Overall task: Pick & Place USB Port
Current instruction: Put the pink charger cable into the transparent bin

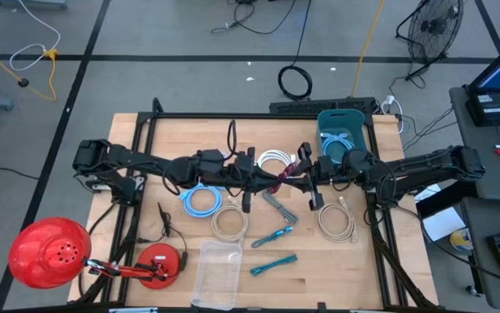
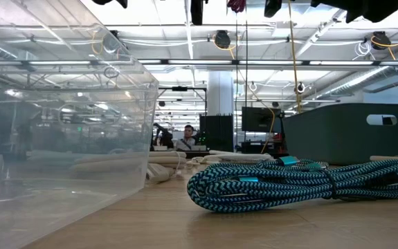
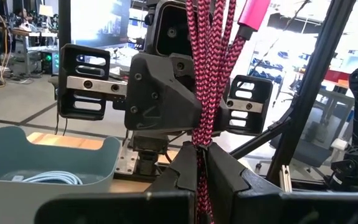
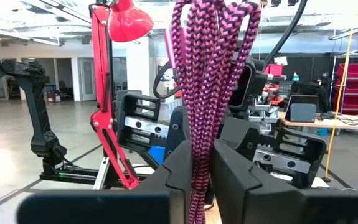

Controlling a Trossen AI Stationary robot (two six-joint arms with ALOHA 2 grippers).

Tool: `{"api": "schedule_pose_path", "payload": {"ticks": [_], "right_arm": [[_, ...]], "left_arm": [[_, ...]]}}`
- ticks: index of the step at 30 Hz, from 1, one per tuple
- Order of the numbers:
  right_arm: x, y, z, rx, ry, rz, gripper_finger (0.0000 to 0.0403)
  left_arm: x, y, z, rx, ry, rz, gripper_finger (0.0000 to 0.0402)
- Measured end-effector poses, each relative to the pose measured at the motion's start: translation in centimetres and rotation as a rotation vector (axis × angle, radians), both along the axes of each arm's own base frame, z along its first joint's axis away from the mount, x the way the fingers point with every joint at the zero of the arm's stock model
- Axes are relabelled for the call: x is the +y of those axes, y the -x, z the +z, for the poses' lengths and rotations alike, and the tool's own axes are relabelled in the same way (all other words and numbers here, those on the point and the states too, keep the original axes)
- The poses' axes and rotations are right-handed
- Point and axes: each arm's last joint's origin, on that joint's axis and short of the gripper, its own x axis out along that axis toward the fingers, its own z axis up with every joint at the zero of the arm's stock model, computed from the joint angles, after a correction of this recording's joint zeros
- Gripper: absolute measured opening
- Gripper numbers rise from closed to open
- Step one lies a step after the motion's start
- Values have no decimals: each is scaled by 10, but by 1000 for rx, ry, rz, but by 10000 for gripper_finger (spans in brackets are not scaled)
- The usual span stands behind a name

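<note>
A pink braided USB cable (image 1: 288, 176), gathered into a bundle of strands, hangs in the air over the middle of the table between my two grippers. Its pink plug (image 3: 253, 17) sticks out beside the bundle, below its upper end. My left gripper (image 1: 273, 180) reaches in from the table's left and is shut on the bundle. Opposite it, my right gripper (image 1: 306, 176) reaches in from the table's right and is shut on the same bundle. Each wrist view shows the other gripper's body just behind the cable. My left gripper pinches several strands of the bundle (image 3: 202, 149) between its two fingers, which come in level from the table's left and lie across the strands. The bundle is clear of the table and runs on past the fingers on both sides. My right gripper pinches the same strands (image 4: 198, 155) between its two fingers, coming from the table's right, slightly tilted up, fingers across the strands. The looped end (image 4: 213, 25) stands beyond the fingers, clear of the table.
A teal bin (image 1: 361, 129) holding a light blue cable stands at the far right. A clear box (image 1: 217, 271) sits near the front edge. Blue (image 1: 202, 200), white (image 1: 274, 160), beige (image 1: 336, 223) and teal braided (image 1: 273, 263) cables lie on the table. A red lamp (image 1: 50, 252) stands front left.
</note>
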Motion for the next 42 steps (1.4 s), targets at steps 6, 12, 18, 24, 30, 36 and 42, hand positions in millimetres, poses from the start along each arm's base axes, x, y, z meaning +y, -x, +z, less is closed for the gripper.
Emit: {"api": "schedule_pose_path", "payload": {"ticks": [6, 12, 18, 24, 30, 36, 42], "right_arm": [[0, 0, 0, 2, 3, -2, 28], [0, 0, -2, 16, 2, 0, 26], [0, -1, -4, 37, 5, -3, 24], [0, 0, -2, 19, 12, 0, 23], [1, -1, -2, 37, 13, 5, 23], [9, -15, -1, 114, 10, 39, 23], [30, -58, 0, 197, 40, 95, 23]], "left_arm": [[0, 0, 0, 3, 13, -1, 19], [0, 1, -8, 102, 50, -9, 94], [-2, 17, -8, 277, 43, 43, 136], [-8, 43, 7, 353, 23, 202, 137], [-17, 86, 25, 443, -27, 424, 131], [-26, 127, 26, 572, -7, 566, 131], [-39, 155, 14, 676, 2, 700, 131]]}}
